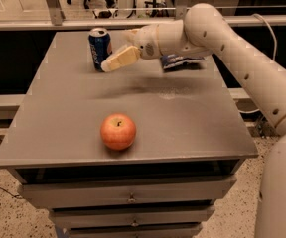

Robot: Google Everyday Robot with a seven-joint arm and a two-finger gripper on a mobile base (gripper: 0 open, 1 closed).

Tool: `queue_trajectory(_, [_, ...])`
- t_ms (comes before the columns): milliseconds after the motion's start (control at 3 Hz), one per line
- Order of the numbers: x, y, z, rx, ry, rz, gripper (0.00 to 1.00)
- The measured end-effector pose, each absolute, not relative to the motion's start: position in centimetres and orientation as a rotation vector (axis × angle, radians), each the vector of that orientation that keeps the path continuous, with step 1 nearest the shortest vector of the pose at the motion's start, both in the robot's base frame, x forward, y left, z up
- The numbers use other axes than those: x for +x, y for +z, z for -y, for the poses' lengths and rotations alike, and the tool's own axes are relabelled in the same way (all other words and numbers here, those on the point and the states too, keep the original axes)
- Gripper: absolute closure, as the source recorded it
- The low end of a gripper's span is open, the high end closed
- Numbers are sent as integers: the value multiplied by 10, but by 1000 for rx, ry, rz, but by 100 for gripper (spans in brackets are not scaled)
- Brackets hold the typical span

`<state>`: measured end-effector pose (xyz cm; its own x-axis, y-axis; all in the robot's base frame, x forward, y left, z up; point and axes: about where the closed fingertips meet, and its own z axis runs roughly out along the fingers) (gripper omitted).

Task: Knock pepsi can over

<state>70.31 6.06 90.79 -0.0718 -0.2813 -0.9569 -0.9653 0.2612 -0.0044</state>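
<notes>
Looking at your pepsi can (pixel 97 46): it stands upright at the far left of the grey table (pixel 192 128), long axis vertical, silver top facing up. Your gripper (pixel 107 66) sits at the can's lower right flank, reaching in from the right, with its tip angled down and left toward the can. It is touching or just short of it; you can't tell which. The fingers are wide open, though they look like one cream wedge from here, with nothing held. The arm crosses in front of a dark blue chip bag (pixel 182 62) lying on the far side of the table, right of the can. A red apple (pixel 118 131) sits near the front edge, well apart from can and gripper. Drawers (pixel 130 198) sit below the tabletop.
</notes>
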Motion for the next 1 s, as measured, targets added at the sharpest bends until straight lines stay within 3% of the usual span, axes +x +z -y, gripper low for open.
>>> queue_trajectory(1000, [716, 919, -128, -1344, 959, -1367, 0])
